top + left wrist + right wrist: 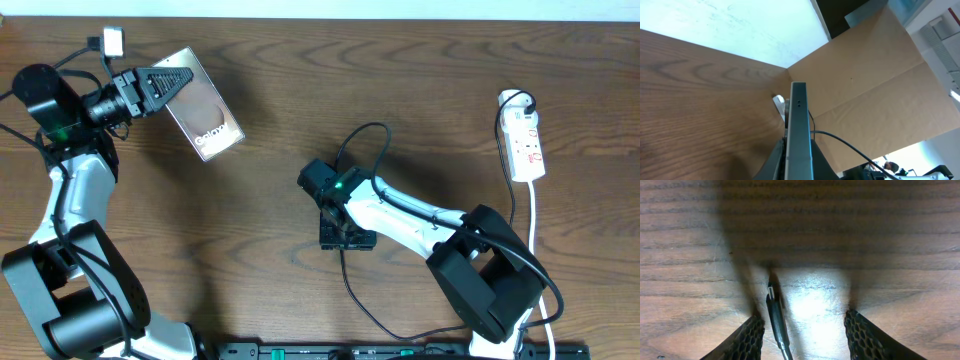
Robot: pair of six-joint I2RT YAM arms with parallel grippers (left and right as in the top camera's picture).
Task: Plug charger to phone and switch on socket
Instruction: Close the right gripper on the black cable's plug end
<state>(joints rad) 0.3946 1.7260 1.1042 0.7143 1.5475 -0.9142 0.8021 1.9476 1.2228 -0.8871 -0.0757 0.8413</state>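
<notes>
The left gripper [180, 78] is up at the far left of the wooden table [300, 60], clamped tight on one corner of the phone [210, 120]. The phone is tilted, with its bronze-brown oval and white lettering facing upward. In the left wrist view the phone [799, 135] shows edge-on as a thin grey slab, pinched between the dark fingers [776, 161] low in the picture.

The right gripper [348, 240] is near the middle of the table, pointing straight down at the wood. In its own camera the right gripper [807, 337] stands partly apart, with a clear gap of bare table between the two textured fingertips [865, 337]. The charger [777, 325] lies flat in that gap, close beside the left-hand pad in the picture. Its small plug tip [771, 294] points away from the camera, and nothing is gripping it.

From overhead the right arm's own black cable loops out beyond the right wrist, and a stretch of the charger cable trails toward the near edge of the table.

The socket [524, 140], a white power strip with red marks, lies at the far right, well apart from both grippers. Its white cord runs toward the near edge.
</notes>
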